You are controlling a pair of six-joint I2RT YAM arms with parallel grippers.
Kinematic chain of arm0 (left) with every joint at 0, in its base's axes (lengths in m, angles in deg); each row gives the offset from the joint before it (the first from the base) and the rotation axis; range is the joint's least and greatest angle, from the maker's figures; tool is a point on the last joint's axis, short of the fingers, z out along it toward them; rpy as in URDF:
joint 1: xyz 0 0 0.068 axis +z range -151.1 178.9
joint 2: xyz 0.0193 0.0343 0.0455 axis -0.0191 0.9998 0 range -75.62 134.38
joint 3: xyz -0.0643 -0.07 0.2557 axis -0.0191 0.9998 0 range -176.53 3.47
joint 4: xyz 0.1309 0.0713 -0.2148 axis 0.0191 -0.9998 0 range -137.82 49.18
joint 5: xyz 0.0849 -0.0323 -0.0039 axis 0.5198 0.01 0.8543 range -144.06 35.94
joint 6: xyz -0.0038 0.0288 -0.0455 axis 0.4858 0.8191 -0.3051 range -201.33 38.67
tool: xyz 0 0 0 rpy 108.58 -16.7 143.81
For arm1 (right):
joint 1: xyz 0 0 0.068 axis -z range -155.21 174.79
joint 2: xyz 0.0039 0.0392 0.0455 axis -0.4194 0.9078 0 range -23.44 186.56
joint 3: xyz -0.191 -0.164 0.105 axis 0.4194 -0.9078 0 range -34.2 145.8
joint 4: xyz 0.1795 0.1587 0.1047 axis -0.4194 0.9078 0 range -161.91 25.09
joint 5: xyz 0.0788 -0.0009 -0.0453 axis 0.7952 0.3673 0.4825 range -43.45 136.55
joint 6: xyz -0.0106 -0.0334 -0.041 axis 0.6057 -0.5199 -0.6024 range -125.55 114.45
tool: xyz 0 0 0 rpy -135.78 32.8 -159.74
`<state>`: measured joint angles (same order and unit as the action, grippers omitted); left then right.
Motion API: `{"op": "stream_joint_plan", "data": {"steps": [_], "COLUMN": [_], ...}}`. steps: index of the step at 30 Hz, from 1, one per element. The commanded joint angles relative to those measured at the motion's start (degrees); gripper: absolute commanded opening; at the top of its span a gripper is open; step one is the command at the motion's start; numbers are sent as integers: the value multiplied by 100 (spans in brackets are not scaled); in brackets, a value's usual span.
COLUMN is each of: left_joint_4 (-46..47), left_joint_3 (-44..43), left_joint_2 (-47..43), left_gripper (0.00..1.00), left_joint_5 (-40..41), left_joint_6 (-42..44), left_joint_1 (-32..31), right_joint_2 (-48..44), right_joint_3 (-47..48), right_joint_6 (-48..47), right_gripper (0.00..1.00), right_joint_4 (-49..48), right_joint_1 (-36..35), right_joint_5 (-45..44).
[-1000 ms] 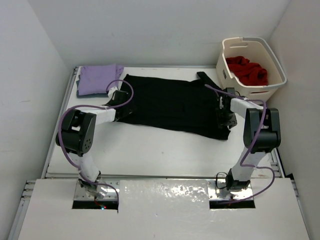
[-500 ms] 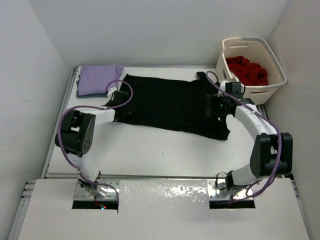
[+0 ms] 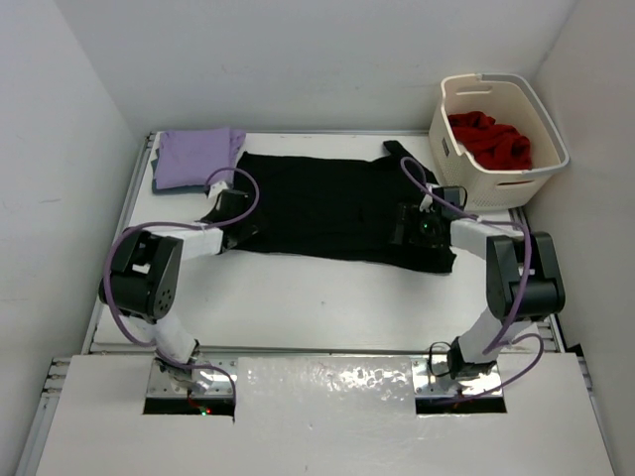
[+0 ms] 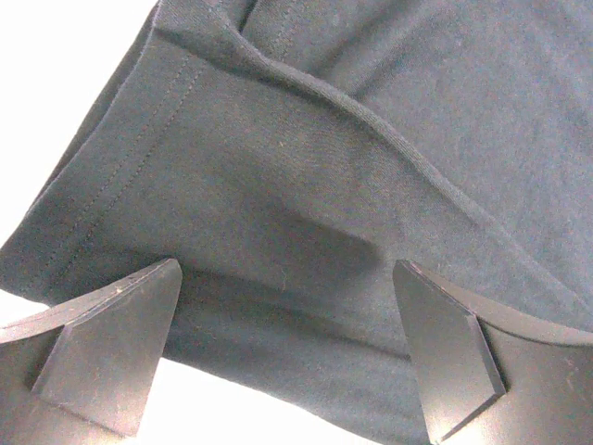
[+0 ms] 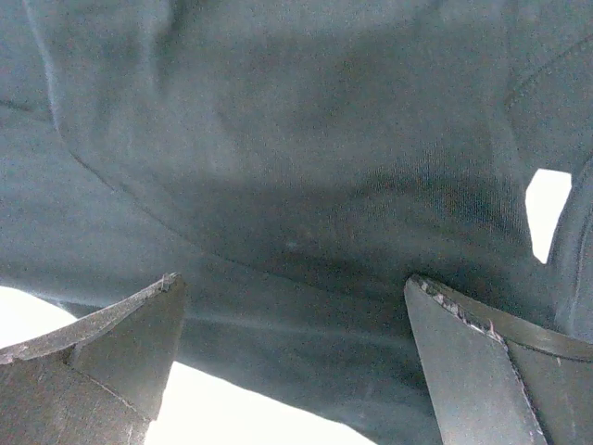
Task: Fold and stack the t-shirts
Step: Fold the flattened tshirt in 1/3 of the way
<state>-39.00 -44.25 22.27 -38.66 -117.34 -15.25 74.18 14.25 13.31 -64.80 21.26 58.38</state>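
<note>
A black t-shirt [image 3: 332, 203] lies spread flat across the back of the table. My left gripper [image 3: 235, 205] is open at its left end, jaws wide over the hemmed black cloth [image 4: 278, 195] with nothing between them. My right gripper [image 3: 409, 224] is open over the shirt's right part, low above the dark fabric [image 5: 306, 185], holding nothing. A folded lavender t-shirt [image 3: 196, 156] lies on a teal-blue one [image 3: 159, 184] at the back left corner. A red t-shirt [image 3: 490, 139] is bunched inside the basket.
The cream laundry basket [image 3: 501, 183] stands at the back right corner, close to my right arm. White walls close in the table on three sides. Bare white tabletop [image 3: 317, 297] runs between the black shirt and the arm bases.
My right gripper has opened, letting go of the shirt's right edge, and moved left and back onto the shirt. My left gripper has shifted slightly toward the front at the shirt's left end.
</note>
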Motion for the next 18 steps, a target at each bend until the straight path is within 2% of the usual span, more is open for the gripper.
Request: {"op": "stream_joint_plan", "data": {"steps": [1, 6, 10, 13, 16, 18], "left_joint_4": [-797, -1482, -2484, -3115, -3888, -3970], "left_joint_3": [535, 1167, 1712, 1811, 1416, 995], "left_joint_2": [-199, -832, -1631, -2245, -2764, -2976], "left_gripper": [100, 100, 100, 100, 100, 100], "left_joint_5": [-99, -256, -458, -652, -56, 366], "left_joint_6": [-222, -511, -985, -1293, -1505, -1392], "left_joint_1": [88, 53, -61, -228, -553, -606], "right_joint_2": [-242, -1567, -2596, -2967, -3433, -3601], "right_joint_3": [-852, -2020, -2480, -2410, -2086, -1778], "right_joint_6": [294, 330, 321, 146, -65, -118], "right_gripper": [99, 99, 99, 99, 99, 99], "right_joint_4": [-87, 552, 1395, 1836, 2188, 2111], "right_joint_1": [-42, -113, -130, -130, -130, -139], "right_joint_5": [-111, -532, -603, -525, -358, -331]}}
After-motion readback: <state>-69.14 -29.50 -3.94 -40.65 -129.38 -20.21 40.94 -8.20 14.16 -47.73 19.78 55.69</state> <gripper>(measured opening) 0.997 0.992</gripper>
